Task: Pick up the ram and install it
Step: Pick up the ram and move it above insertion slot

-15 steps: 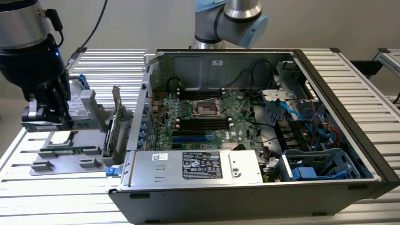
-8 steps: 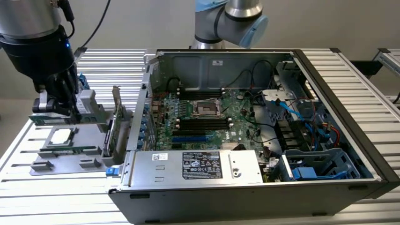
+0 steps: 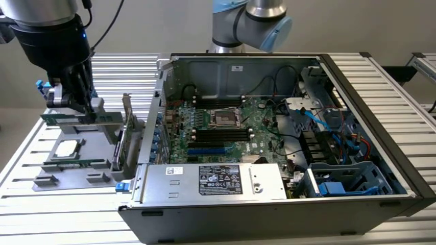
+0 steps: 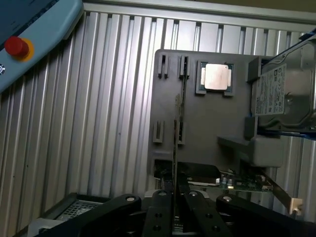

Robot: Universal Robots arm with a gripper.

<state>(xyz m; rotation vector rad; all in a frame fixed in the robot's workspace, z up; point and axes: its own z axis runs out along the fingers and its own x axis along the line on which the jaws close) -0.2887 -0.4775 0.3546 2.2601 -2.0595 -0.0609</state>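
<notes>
1. Nearest you, at lower centre of the exterior view, the power supply (image 3: 211,181) sits label-up in the open tower case (image 3: 381,127); the case takes up the frame's centre and right.
2. At lower left lies the grey fixture tray (image 3: 75,176); a CPU (image 3: 66,149) rests on it; a second green memory stick (image 3: 75,164) sits in holders just in front of the CPU; an upright expansion card (image 3: 126,130) stands at the tray's edge nearest the case.
3. Above the tray, at mid-left, the gripper (image 3: 87,113) is closed to a narrow gap on the ram (image 3: 65,119); the stick is level and on edge; you cannot tell whether it touches the tray's rear holders. In the wrist view the ram (image 4: 175,148) shows edge-on, pinched between the black fingers (image 4: 197,212) of the gripper (image 4: 175,197).
4. Farther back, the motherboard (image 3: 225,122) lies flat inside the case.
5. Farthest, at upper centre, stands part of a robot arm.
</notes>
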